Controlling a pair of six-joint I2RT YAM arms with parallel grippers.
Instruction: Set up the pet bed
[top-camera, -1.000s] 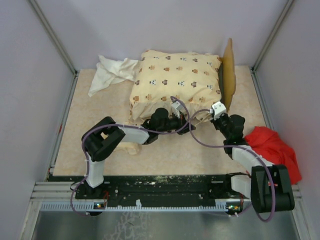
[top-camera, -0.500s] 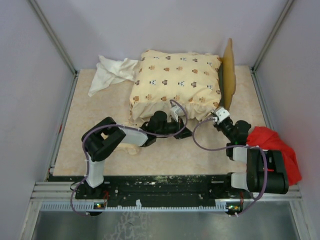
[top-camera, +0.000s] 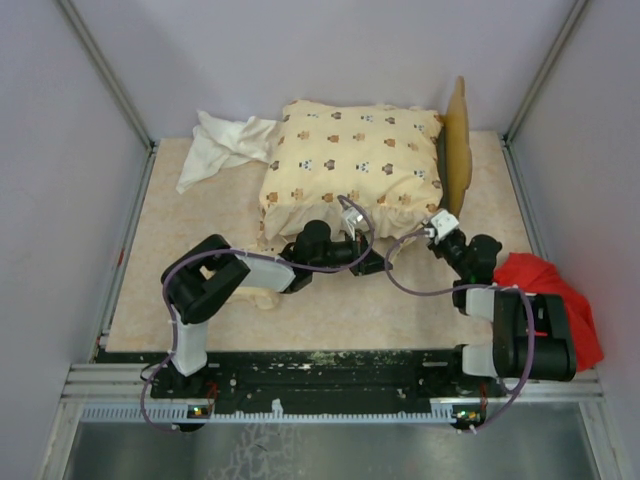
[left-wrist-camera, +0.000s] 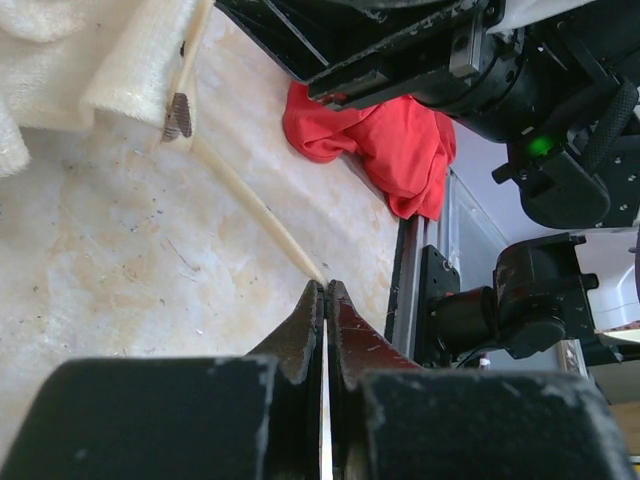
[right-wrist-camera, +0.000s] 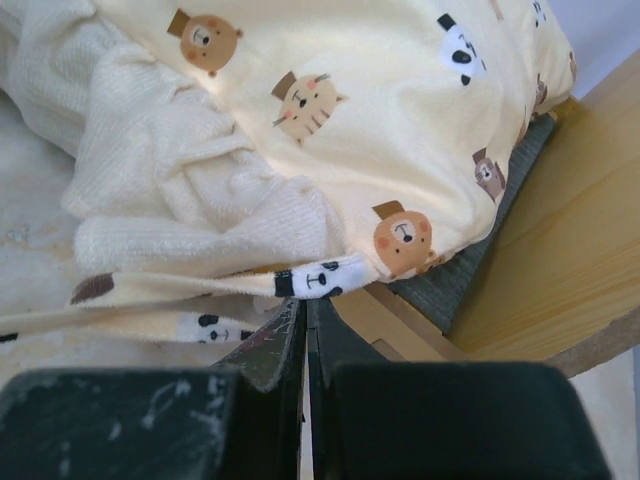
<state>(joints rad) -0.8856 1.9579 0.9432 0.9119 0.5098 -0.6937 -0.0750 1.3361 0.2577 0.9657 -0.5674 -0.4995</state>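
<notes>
Cushion (top-camera: 350, 165) lies on bed frame (top-camera: 458, 140) at far side of worktop (top-camera: 400, 310), near edge rumpled. Cushion (top-camera: 262, 297) sits against headboard. Left gripper (left-wrist-camera: 325, 300), right gripper (right-wrist-camera: 304, 310): jaws closed tight, just beside cushion's near edge.

The cream animal-print cushion (top-camera: 350, 165) fills the far middle of the beige marbled table top (top-camera: 150, 260). An upright light wooden headboard (top-camera: 458, 140) walls off its right side. A crumpled white cloth (top-camera: 222, 145) takes the far-left corner and a red cloth (top-camera: 545, 295) the near-right. The black left arm (top-camera: 215, 280) and black right arm (top-camera: 470, 258) crowd the cushion's near edge. Open table lies along the left side and in the near strip between the 2 arms.
</notes>
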